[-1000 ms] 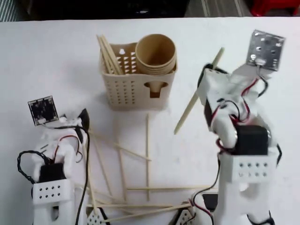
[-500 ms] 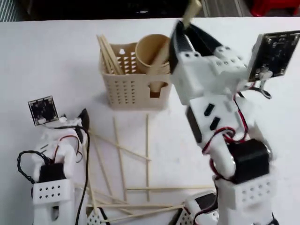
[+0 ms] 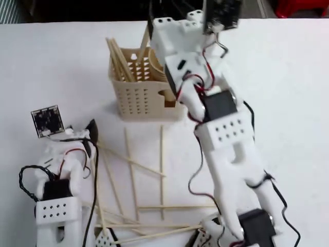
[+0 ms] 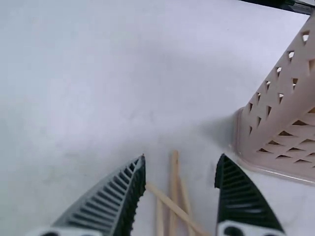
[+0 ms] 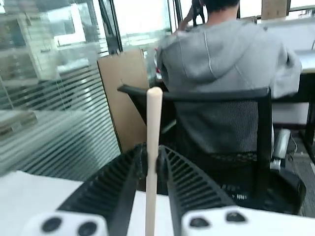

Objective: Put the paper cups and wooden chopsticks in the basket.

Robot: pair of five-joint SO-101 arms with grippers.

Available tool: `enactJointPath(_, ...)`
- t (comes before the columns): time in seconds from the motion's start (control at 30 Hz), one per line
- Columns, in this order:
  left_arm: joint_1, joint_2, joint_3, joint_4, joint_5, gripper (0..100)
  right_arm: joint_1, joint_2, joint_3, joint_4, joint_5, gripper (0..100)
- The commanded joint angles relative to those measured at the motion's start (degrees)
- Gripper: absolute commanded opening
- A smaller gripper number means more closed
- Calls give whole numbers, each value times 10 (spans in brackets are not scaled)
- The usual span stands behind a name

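Note:
The beige perforated basket (image 3: 141, 95) stands at the table's far middle, with several wooden chopsticks (image 3: 118, 59) leaning in its left part and stacked paper cups (image 3: 154, 68) in its right part, half hidden by the right arm. My right gripper (image 3: 153, 31) is above the basket, shut on one chopstick (image 3: 144, 45) that slants down into it; the wrist view shows the stick (image 5: 152, 142) clamped between the fingers. Open near the table at lower left, my left gripper (image 4: 179, 167) has loose chopstick ends (image 4: 173, 196) below its gap.
Several loose chopsticks (image 3: 131, 172) lie crossed on the white table (image 3: 56, 56) between the two arm bases, in front of the basket (image 4: 280, 132). The right arm stretches across the table's middle right.
The right arm swung left and forward from the table's right side to above the basket, carrying the chopstick. The left arm has stayed still.

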Motion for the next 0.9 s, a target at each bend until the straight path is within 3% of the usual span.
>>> enactJointPath(0.0,-6,-9,-4,-14,-4,234,-6,13,-13,-11,5,22)
enactJointPath(0.23,-6,-9,-4,-13,-4,237,-25,-32,-16,97,55,146)
enactJointPath(0.5,-20,-9,-33,-3,-4,238,-37,-138,-11,343,59,78)
enactJointPath(0.67,-19,-7,-127,105,-44,235,10,-180,-11,498,57,47)
enactJointPath(0.87,27,-5,-278,286,-53,234,70,-225,65,554,25,48)
